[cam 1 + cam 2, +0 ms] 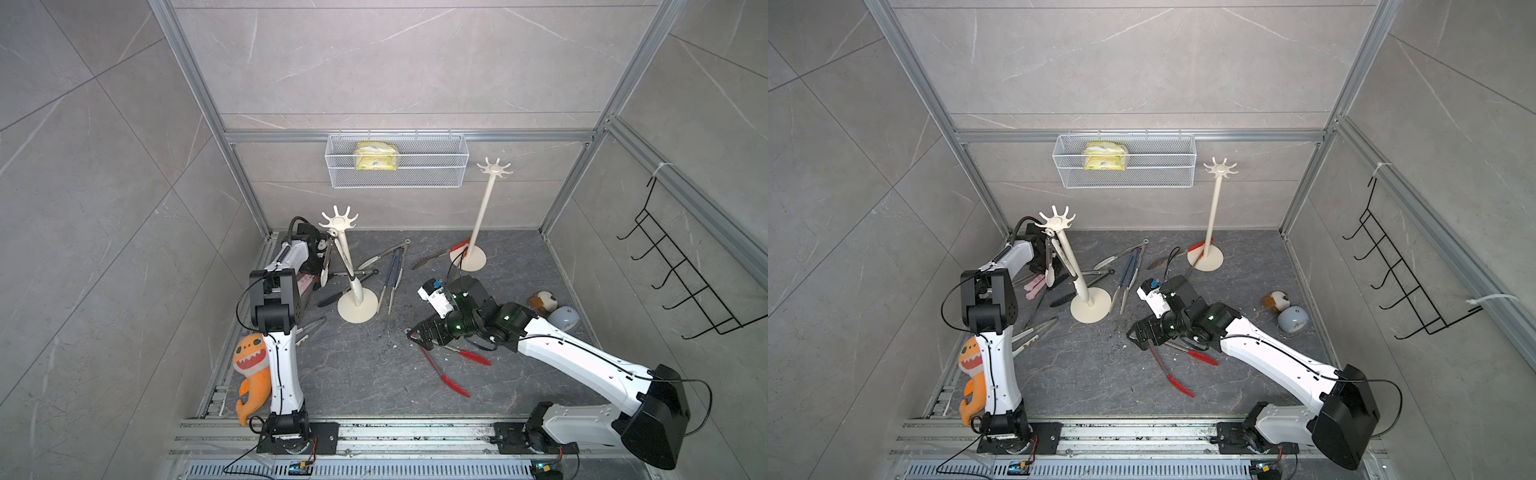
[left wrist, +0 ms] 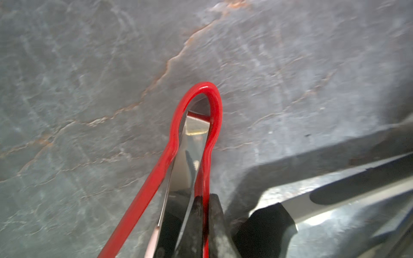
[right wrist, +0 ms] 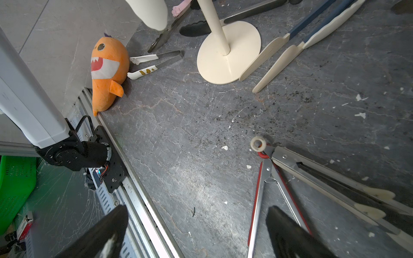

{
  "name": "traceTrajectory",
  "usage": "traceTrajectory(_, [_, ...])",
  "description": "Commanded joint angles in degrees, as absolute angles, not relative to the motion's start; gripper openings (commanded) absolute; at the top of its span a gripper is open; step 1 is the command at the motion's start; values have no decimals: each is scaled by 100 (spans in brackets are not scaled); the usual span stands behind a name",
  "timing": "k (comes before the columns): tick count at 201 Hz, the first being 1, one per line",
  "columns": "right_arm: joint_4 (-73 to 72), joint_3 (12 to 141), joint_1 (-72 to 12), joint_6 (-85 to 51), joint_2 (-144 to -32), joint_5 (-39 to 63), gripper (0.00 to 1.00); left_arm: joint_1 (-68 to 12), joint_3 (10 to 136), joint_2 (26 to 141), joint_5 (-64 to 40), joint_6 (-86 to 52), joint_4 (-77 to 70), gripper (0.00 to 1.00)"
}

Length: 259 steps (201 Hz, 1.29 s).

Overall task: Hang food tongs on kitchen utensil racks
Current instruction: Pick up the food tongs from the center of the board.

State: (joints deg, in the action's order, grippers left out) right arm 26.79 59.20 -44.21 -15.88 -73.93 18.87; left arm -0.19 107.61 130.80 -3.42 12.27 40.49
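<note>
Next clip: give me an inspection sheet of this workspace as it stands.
surface: dark stone tabletop, speckled with crumbs.
job's things: cream-tipped tongs upright at the near rack, hooked or not unclear; red-tipped tongs and several others lying flat; far rack hooks bare.
clutter: orange plush, brown-white plush.
pincers: left pincer shut on steel tongs with a red wire loop; right pincer open above the red-tipped tongs.
cables: black loop at the left arm, hanging free.
surroundings: wire basket on the back rail.

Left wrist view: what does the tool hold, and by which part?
Steel tongs with a red wire end loop, gripped by one side of that loop.
</note>
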Motion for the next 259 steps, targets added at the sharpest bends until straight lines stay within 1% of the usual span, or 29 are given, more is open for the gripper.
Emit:
traceTrajectory(1, [2683,6056,-4403,-1643,-7382,1880,98,-114,10840,12489,-841,910,3981,0])
traceTrajectory(120, [2699,5977,-4403,-1694,-7154,1855,98,-114,10558,11681,-1478,110,3684,0])
traceTrajectory(259, [2726,6135,-4403,-1575,-7207,1863,98,16,9688,10416,-1398,-337,3214,0])
